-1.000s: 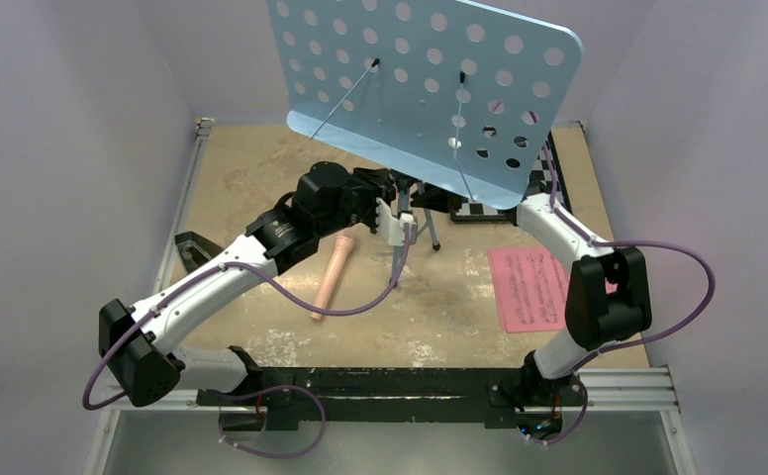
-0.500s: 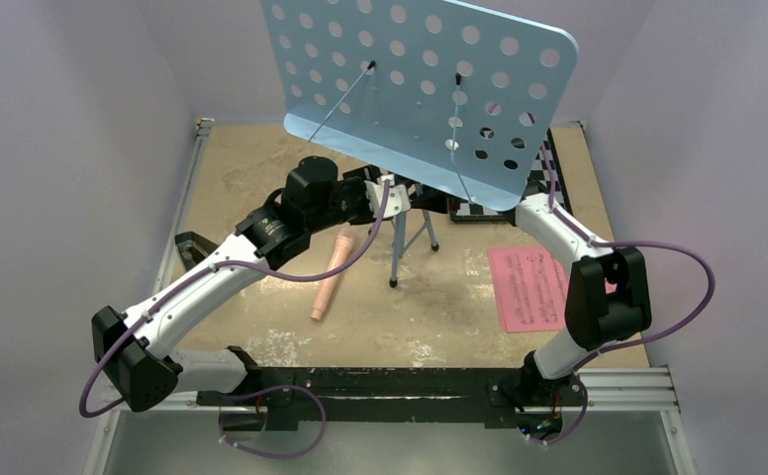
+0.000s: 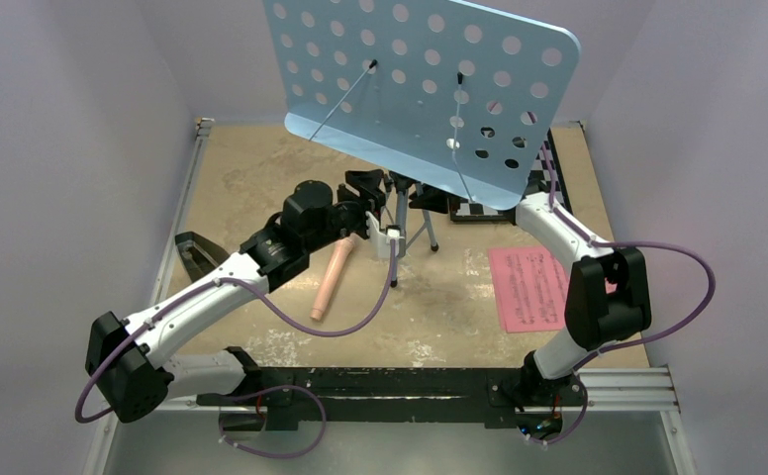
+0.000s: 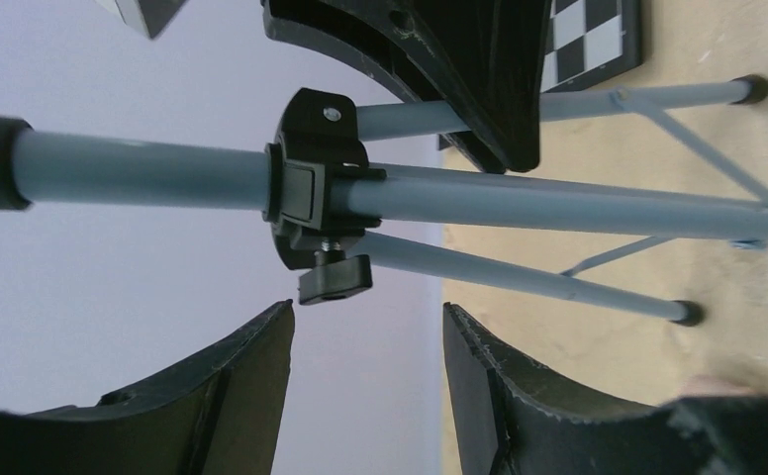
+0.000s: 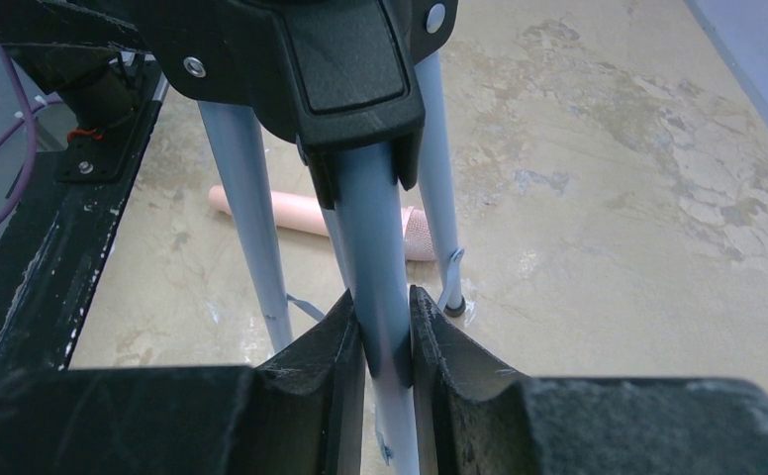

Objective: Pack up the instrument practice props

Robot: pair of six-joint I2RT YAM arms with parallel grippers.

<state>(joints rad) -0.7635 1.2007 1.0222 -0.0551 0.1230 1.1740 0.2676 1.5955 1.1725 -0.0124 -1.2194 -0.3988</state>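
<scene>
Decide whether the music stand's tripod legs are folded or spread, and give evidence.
Spread. The legs fan out from the black collar, and their feet stand apart on the table.

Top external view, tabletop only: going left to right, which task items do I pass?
peach-pink microphone → music stand tripod → pink sheet music. The chessboard is left out: it is partly hidden under the stand's desk and overlaps the sheet's span.
</scene>
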